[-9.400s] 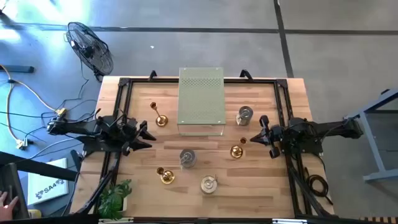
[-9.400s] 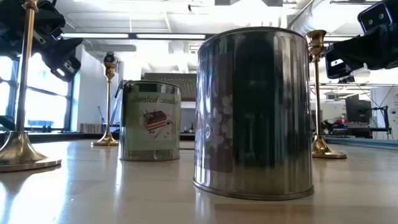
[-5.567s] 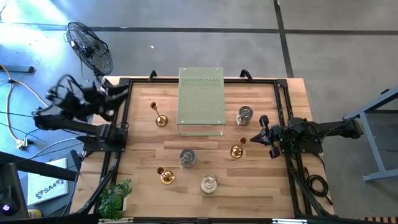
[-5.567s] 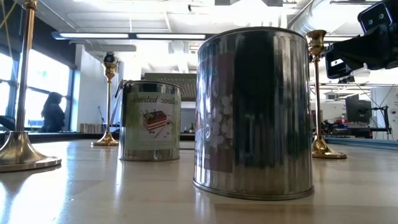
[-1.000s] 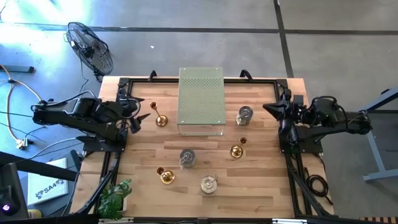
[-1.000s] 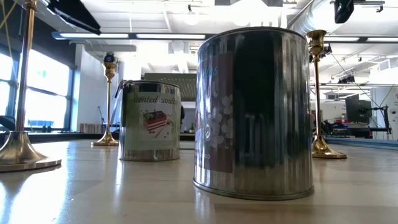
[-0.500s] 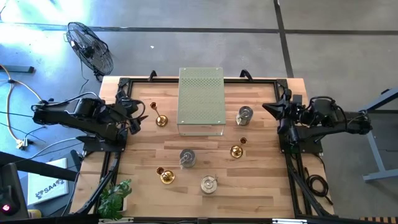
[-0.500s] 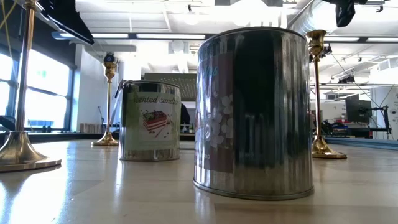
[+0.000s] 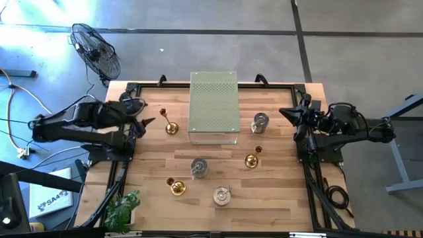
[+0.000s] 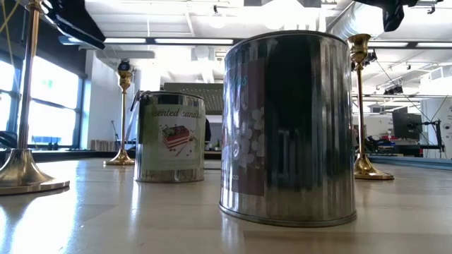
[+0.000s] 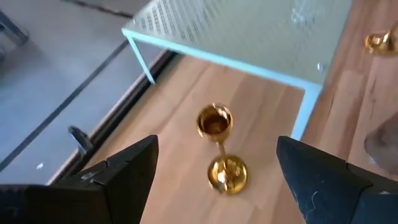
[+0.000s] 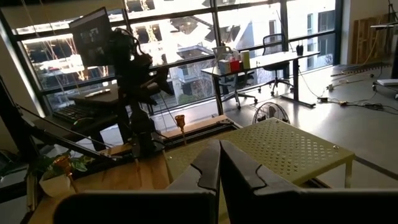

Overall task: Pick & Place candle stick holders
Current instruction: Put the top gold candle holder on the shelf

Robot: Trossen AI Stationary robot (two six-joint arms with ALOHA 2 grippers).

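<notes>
Gold holder [image 11: 219, 148] ahead, between open left gripper [image 11: 214, 168] fingers, untouched.

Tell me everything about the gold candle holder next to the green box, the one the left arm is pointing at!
The gold candle holder is shiny, like polished brass. It has a little cup on top, a thin stem, and a round base. It stands upright on the wooden table, close beside the pale green box full of tiny holes, not touching it. The left pincer is open and close by, and nothing grips the holder.
</notes>
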